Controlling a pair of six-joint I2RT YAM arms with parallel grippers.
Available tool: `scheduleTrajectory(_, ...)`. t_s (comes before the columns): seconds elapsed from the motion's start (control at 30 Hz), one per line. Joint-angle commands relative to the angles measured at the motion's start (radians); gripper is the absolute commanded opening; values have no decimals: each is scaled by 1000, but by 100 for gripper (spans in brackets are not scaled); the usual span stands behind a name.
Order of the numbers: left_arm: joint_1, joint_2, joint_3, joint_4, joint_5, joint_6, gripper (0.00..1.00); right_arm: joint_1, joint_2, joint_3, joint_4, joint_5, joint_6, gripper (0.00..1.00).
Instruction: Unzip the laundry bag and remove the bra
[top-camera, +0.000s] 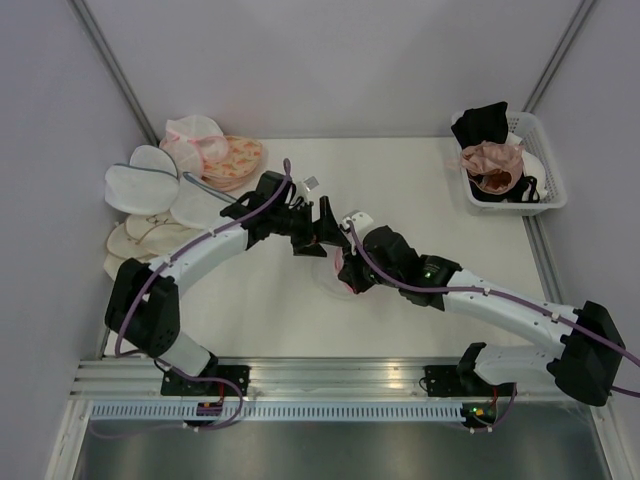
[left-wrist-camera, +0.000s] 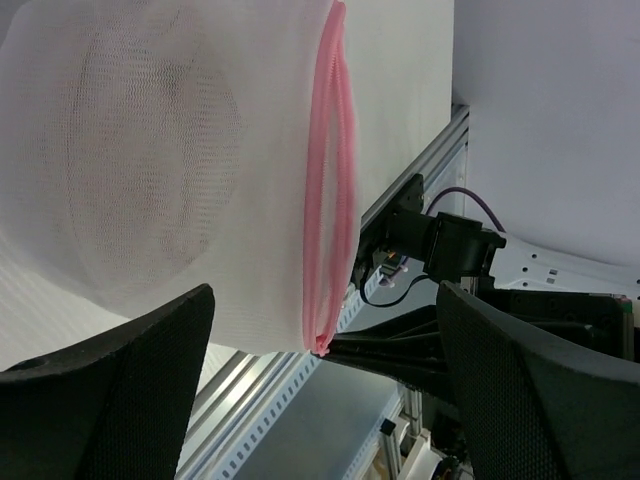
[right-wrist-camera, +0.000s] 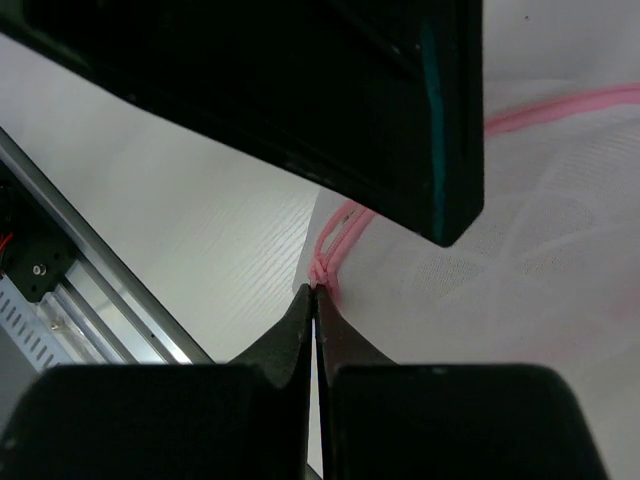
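Laundry bag: cropped by top and left edges at left wrist; mostly covered from above; contents a dim blur.

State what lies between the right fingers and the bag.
Nothing. In the right wrist view the shut right fingers touch the pink zipper end of the bag, with no gap.

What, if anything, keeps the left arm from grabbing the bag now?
Probably nothing, so yes: the left gripper is open, and the bag sits right ahead of its fingers. The right gripper, shut on the end of the zipper, only occupies one edge, leaving the mesh free.
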Motion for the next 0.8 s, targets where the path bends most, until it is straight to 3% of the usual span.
scheduleTrajectory(0.0, -23, 12, -6, 64, -26, -48, 94, -1, 19, 30, 52, -51, -26, 1)
scheduleTrajectory(0.1, -44, 35, -6, 81, -15, -48, 80, -1, 25, 34, 49, -36, -28, 0)
scheduleTrajectory(0.13, -49, 50, -6, 93, 0, -45, 65, -1, 27, 34, 46, -27, -28, 0)
scheduleTrajectory(0.23, -52, 65, -9, 107, 14, -38, 37, -1, 20, 32, 38, -10, -26, 0)
scheduleTrajectory(0.27, -52, 73, -9, 109, 14, -35, 16, 0, 17, 34, 33, -10, -26, 0)
scheduleTrajectory(0.33, -52, 73, -9, 107, 14, -31, 2, -1, 11, 31, 26, 16, -26, 0)
scheduleTrajectory(0.5, -40, 88, 9, 106, -5, -20, 2, 0, 0, 30, -2, 1, -17, 0)
scheduleTrajectory(0.77, 72, 154, 117, 75, 41, 1, 2, 0, 2, -34, -83, 41, 20, 0)
